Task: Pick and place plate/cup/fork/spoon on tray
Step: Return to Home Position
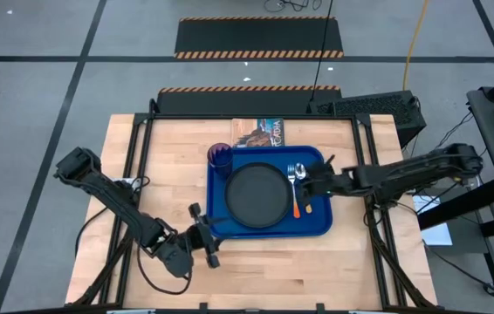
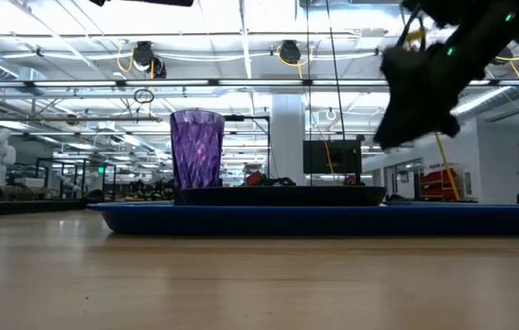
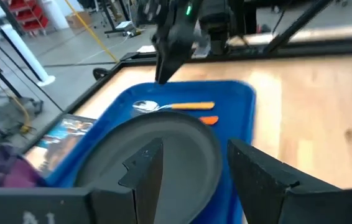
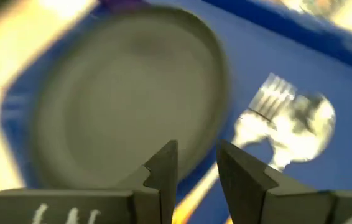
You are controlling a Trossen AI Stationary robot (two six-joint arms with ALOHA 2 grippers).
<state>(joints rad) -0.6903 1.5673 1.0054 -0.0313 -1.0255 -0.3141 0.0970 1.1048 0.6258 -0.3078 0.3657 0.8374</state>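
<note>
The right gripper (image 1: 318,180) hangs over the right side of the blue tray (image 1: 317,225), just beside the fork (image 1: 291,173) and the spoon (image 1: 300,172). Its two dark fingers (image 4: 163,167) have only a small gap between them and nothing is in that gap. The left gripper (image 1: 202,235) is moving at the front left corner of the tray, near the front edge of the table (image 1: 168,139). Its fingers (image 3: 145,168) are spread wider apart and they hold nothing too. The tray sits in the middle of the table, a bit toward the right edge. The dark plate (image 1: 258,194) lies flat in the middle of the tray. The purple cup (image 1: 220,160) stands up straight in the back left corner of the tray, just beside the plate. The fork and the spoon lie side by side between the plate and the right edge of the tray. Their silver ends point to the back edge and their orange handles point to the front edge. A small printed card (image 1: 261,133) lies on the table, touching the back edge of the tray.
</note>
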